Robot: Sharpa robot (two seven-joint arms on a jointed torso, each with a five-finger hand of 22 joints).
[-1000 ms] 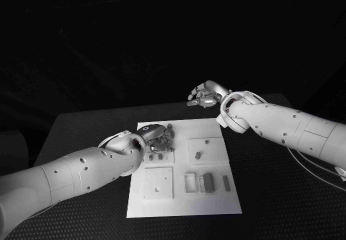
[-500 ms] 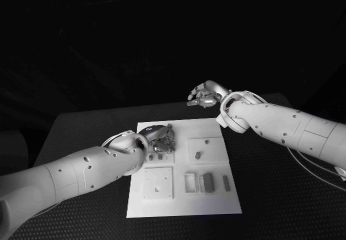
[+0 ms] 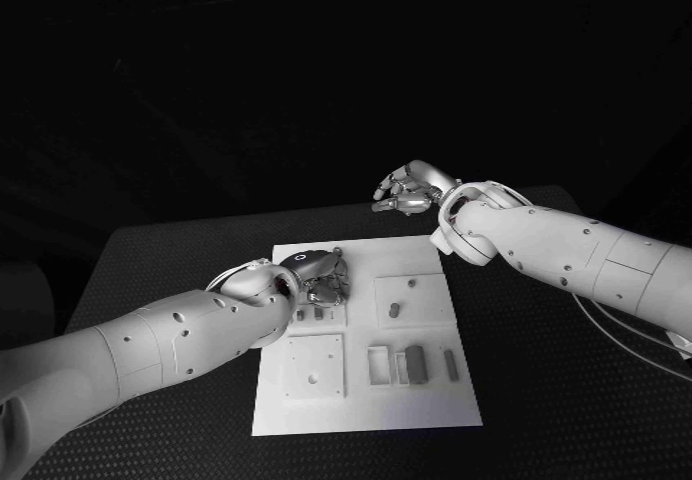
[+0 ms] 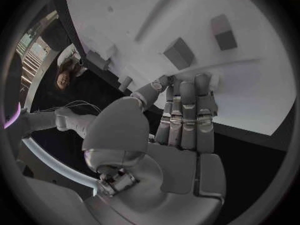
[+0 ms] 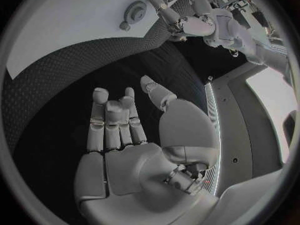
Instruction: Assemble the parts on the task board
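1. Two white arms reach over the black table (image 3: 173, 250), and the white task board (image 3: 368, 400) lies in the middle of it, its long sides running from the near edge toward the far edge.
2. On the board, the left hand (image 3: 315, 276) hangs low over the far left corner, fingers curled downward onto the plate near a small grey gear-like part (image 3: 336, 251) that sits at the far edge.
3. From the left wrist view, the left hand (image 4: 181, 115) has its fingers together and bent, tips touching or almost touching the board (image 4: 250, 85); whether anything is pinched under them cannot be told.
4. Two small grey block parts (image 4: 179, 53) stand in the board just beyond those fingertips, apart from each other.
5. Beside the left hand, toward the board's right side, a square raised plate (image 3: 408, 300) carries two small grey pieces.
6. Nearer the near edge, a second square plate (image 3: 315, 366) sits on the left side, and a row of upright grey parts (image 3: 414, 365) stands to its right, one thin piece closest to the board's right edge.
7. Beyond the far right corner of the board, the right hand (image 3: 408, 193) is raised above the table's far edge, well apart from the parts.
8. In the right wrist view, the right hand (image 5: 122, 125) holds nothing; its fingers are loosely bent and slightly separated, palm exposed over the dark table.
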